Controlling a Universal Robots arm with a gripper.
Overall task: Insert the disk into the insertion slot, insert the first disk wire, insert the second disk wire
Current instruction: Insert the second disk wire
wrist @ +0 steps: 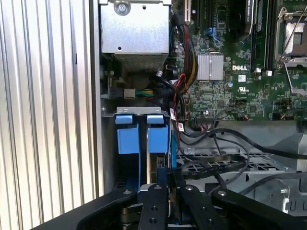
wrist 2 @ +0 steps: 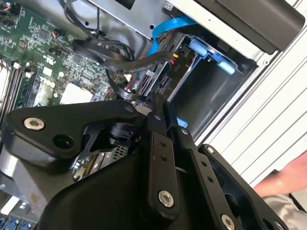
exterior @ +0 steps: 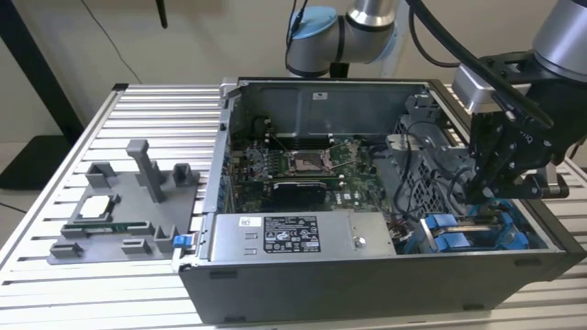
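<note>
End effector [wrist: 165, 191], fingers drawn together on a dark cable end, beside the disk [wrist: 157, 139] seated in the insertion slot [wrist: 139, 111] — a stiff, fragile load (hold its blue carrier edges).

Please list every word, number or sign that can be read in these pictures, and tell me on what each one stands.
White label on the grey power-supply box, exterior view: lines of print and symbols, too small to read.
White sticker on the case's back wall: too small to read.
Motherboard, first wrist view: a white maker's mark, "DELL", and tiny white markings that I can't quote.
Black gripper, exterior view: the letters "IQ".
</note>
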